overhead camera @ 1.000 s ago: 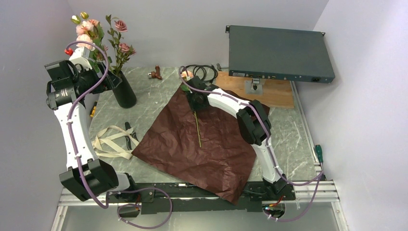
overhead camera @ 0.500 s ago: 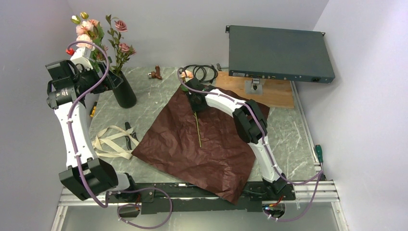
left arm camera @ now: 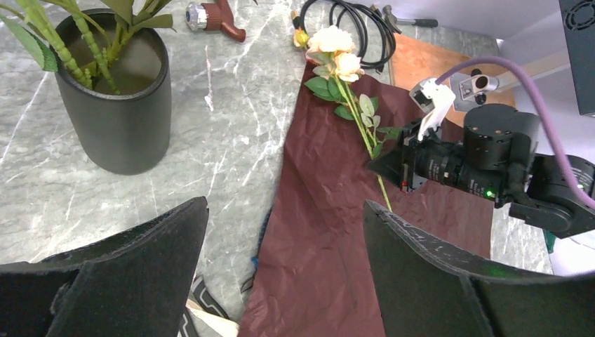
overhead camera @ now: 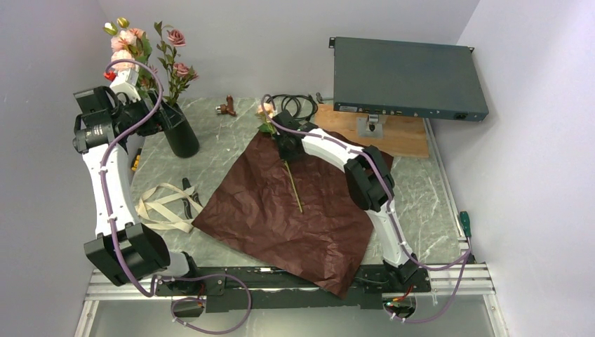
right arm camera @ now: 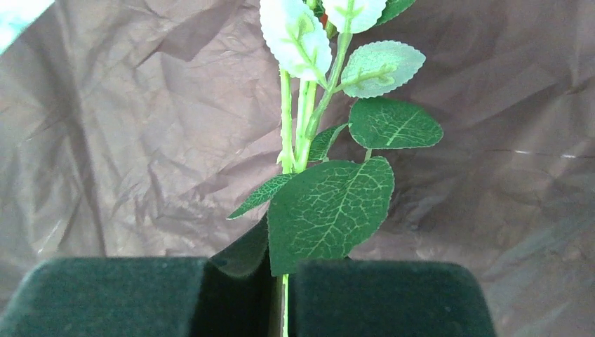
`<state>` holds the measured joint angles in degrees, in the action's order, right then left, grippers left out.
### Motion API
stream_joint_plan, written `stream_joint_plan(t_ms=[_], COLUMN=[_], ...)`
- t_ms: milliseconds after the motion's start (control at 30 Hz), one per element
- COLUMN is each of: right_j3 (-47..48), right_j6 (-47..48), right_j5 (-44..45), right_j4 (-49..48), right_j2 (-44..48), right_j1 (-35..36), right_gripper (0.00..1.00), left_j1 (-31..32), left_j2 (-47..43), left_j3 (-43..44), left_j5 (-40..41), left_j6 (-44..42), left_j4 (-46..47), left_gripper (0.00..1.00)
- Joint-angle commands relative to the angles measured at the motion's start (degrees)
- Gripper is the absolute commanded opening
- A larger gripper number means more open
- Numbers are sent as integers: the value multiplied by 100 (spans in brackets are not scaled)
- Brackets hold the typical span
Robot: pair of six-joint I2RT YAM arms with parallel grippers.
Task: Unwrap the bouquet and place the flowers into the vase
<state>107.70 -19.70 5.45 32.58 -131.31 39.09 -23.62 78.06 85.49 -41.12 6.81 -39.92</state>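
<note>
One vase [left arm camera: 116,133] stands beside the wide-open left claw [left arm camera: 284,239]. One loose rose [right arm camera: 326,210] lies on one paper [overhead camera: 281,225]. The right claw [right arm camera: 281,274], parted a second ago, now pinches its stem, which has swung.

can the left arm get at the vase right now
Probably yes. The open left hand hangs right beside the vase, with only table between them. Flowers fill only its mouth.

Crinkled paper sheet [overhead camera: 281,217]: dark maroon, unpatterned. Matte tapered cylindrical vase [left arm camera: 119,126]: plain black-brown. Stone table top [overhead camera: 231,137]: grey with white marble veining. Thin flower stem [right arm camera: 285,119]: light green. Oval leaves [right arm camera: 330,210]: dark green, pale-veined. Rose heads [left arm camera: 333,41]: cream-peach. Flat fabric ribbon [overhead camera: 172,225]: beige.
</note>
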Motion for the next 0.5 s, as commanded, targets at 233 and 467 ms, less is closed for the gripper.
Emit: stream_joint_plan(t_ms=[233,467], right_j3=[-486,-960], right_j6=[-5,-14], right_j5=[-186,-467], right_j4=[-703,-1303], right_j2=[1412,2195], right_j1=[-16,-17], right_gripper=[0,0], left_j1=[50,63], left_j2=[-27,-14], left_j3=[257,256], left_j5=[-600,-1073], left_j6=[163,112], left_j4=[78,-9], left_gripper=[86,86])
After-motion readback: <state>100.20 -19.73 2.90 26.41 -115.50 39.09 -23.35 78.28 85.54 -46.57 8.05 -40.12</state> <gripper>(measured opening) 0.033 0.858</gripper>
